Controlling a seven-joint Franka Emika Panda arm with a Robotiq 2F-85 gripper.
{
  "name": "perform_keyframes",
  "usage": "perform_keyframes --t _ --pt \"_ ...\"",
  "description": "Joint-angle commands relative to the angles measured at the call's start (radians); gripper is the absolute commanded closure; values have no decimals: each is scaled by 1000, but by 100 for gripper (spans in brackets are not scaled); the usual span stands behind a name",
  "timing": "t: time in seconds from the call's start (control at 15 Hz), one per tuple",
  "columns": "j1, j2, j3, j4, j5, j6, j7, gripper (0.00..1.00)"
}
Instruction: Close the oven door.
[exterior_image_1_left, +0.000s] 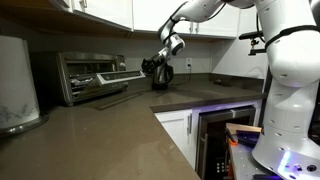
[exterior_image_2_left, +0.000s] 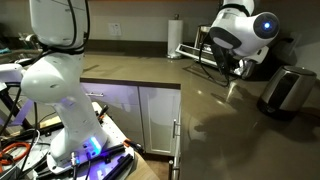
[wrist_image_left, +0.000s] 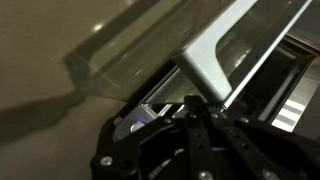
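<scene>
In an exterior view, a small stainless toaster oven (exterior_image_1_left: 85, 72) sits at the back of a grey-brown bench (exterior_image_1_left: 100, 135). Its wide glass-fronted oven door with a silver metal frame (exterior_image_1_left: 110, 92) is part-way open, its outer edge raised and pointing out over the bench. The white robot arm's dark tool (exterior_image_1_left: 160, 68) hangs above the bench at 3 o'clock from the door, close to its outer end. From here I cannot tell whether they touch. A dark jug-like object (exterior_image_1_left: 160, 80) stands just below the tool.

In an exterior view from the opposite side, the tool (exterior_image_2_left: 235, 72) points down at the bench (exterior_image_2_left: 200, 115), with the arm's white wrist covering most of the oven. The door's silver frame shows just left of the tool. A white paper towel roll (exterior_image_2_left: 176, 35) stands at 10 o'clock from the tool.

In the wrist view, the tool (wrist_image_left: 190, 108) fills the lower edge as a dark mass. The oven door (wrist_image_left: 205, 60) lies just beyond it, from 10 to 1 o'clock, its silver frame crossing diagonally and the glass showing the bench (wrist_image_left: 50, 60) beneath. The tool is closed.
</scene>
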Motion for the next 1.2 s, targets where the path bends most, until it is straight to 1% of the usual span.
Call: perform_keyframes --t 0.0,0.6,1.13 --pt "30 -41 -3 -36 92 -58 -65 100" --pt "47 -36 -31 -22 230 -51 -160 100" --pt "82 -48 -51 -29 314 6 -256 100"
